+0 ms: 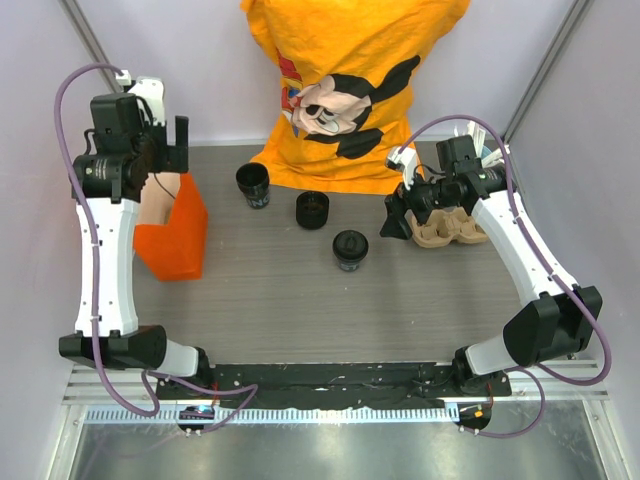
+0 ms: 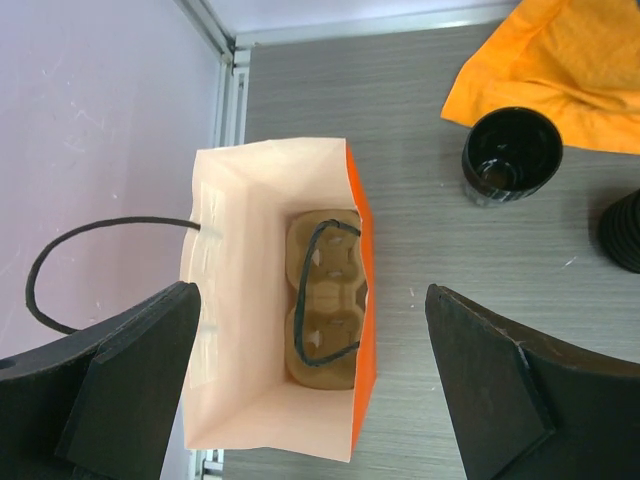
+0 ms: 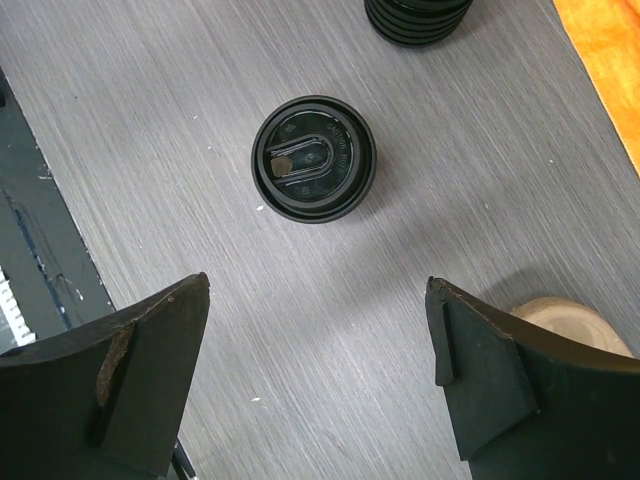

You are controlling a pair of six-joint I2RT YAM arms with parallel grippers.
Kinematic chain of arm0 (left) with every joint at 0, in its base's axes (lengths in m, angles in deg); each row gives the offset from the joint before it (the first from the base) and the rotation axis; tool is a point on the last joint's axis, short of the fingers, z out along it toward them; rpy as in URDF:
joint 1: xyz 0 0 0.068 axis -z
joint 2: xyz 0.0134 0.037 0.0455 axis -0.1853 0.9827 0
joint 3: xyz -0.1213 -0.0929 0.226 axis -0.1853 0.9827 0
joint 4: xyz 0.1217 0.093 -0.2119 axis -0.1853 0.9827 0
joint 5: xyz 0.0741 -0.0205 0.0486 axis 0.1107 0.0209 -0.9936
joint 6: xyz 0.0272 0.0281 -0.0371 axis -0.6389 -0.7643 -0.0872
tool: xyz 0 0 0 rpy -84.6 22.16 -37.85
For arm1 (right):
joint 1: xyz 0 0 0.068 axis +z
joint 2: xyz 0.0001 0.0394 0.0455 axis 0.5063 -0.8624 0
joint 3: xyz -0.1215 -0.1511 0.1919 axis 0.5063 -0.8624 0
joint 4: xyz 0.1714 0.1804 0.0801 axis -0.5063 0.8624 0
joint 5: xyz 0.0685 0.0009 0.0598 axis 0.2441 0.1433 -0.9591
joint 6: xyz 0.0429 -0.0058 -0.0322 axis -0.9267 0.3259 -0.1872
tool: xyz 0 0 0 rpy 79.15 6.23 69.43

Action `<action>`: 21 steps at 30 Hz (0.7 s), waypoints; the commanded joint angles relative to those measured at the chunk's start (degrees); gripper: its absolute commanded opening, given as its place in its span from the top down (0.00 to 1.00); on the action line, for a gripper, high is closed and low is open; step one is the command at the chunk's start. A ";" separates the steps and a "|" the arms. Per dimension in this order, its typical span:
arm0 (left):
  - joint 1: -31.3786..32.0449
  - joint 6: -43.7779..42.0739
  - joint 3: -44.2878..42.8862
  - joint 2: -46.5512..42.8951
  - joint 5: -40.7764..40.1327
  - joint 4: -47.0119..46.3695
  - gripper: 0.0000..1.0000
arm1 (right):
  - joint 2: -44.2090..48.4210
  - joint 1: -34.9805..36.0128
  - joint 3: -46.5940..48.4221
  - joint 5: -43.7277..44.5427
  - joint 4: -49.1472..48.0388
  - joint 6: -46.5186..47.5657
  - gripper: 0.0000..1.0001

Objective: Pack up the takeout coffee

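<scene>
Grey table [image 1: 270,290]: the coffee [image 1: 350,248] stands upright near its middle, lid up, long axis vertical, apart from both arms. Only the left wrist view looks into the bag [image 2: 262,200], showing a carrier [image 2: 325,300] inside; only the right wrist view shows the lid's moulding. Left gripper [image 2: 310,300] and right gripper [image 3: 318,285] both gape, holding nothing
</scene>
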 commanded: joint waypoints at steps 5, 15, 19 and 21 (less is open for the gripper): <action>-3.65 -0.55 0.76 0.35 1.81 -2.82 0.22 | 2.19 -0.07 0.67 -2.81 1.48 2.64 0.06; -4.45 -0.73 2.34 1.85 4.71 -3.52 0.54 | 2.10 -0.16 -0.04 -3.17 1.74 3.17 0.07; -4.36 -0.73 2.70 1.76 5.59 -3.88 0.67 | 2.19 -0.07 -0.12 -3.17 1.74 3.17 0.07; -4.36 -0.99 2.78 1.68 6.03 -3.88 0.75 | 2.19 -0.16 -0.21 -3.17 1.65 3.17 0.07</action>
